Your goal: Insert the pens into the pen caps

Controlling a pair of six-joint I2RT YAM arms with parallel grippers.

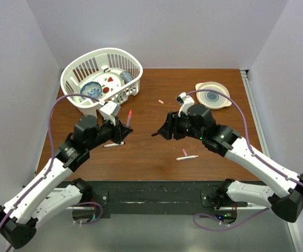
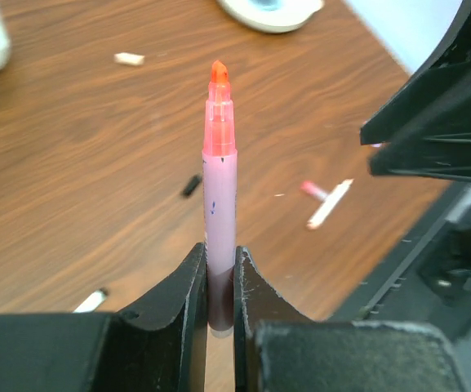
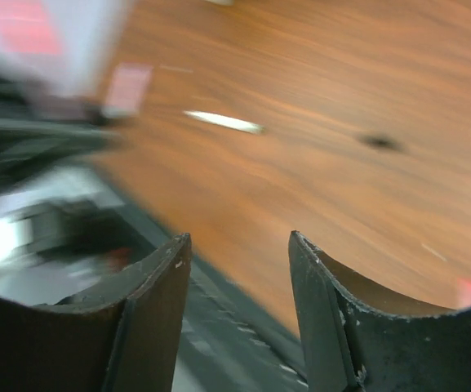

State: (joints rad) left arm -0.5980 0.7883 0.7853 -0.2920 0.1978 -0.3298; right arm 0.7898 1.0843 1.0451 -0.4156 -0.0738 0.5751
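Nearest the arm bases, on the brown wooden table (image 1: 146,168), a slim white marker pen (image 1: 113,145) lies just beside the left arm. A second white marker pen (image 1: 187,157) lies nearer the right arm, with a short pinkish tube-shaped cap (image 1: 184,151) just beside it.

A little farther out, our left gripper (image 2: 219,265) is clamped on the lower end of a lilac-barrelled marker pen (image 2: 219,184). It holds the pen off the table, with the bare orange-red tip pointing away from the fingers. Facing it, the right gripper (image 3: 239,245) has its jaws parted and nothing between them; its wrist view is blurred. A tiny dark tube-shaped cap (image 1: 154,135) lies on the wood just beside it, between the two grippers.

Beyond, a pale pink cap (image 1: 161,101) lies alone. At the back stand a white slatted plastic basket (image 1: 88,65) of dishes and a cream plate (image 1: 225,101).

We judge that the pen is ready and a cap is wanted next. The right gripper should probably take the dark one close by. It needs to pinch the cap across its short body, leave the mouth free, then line that mouth up with the tip. The cap is small and lies flat, so the fingers must close low and centred.
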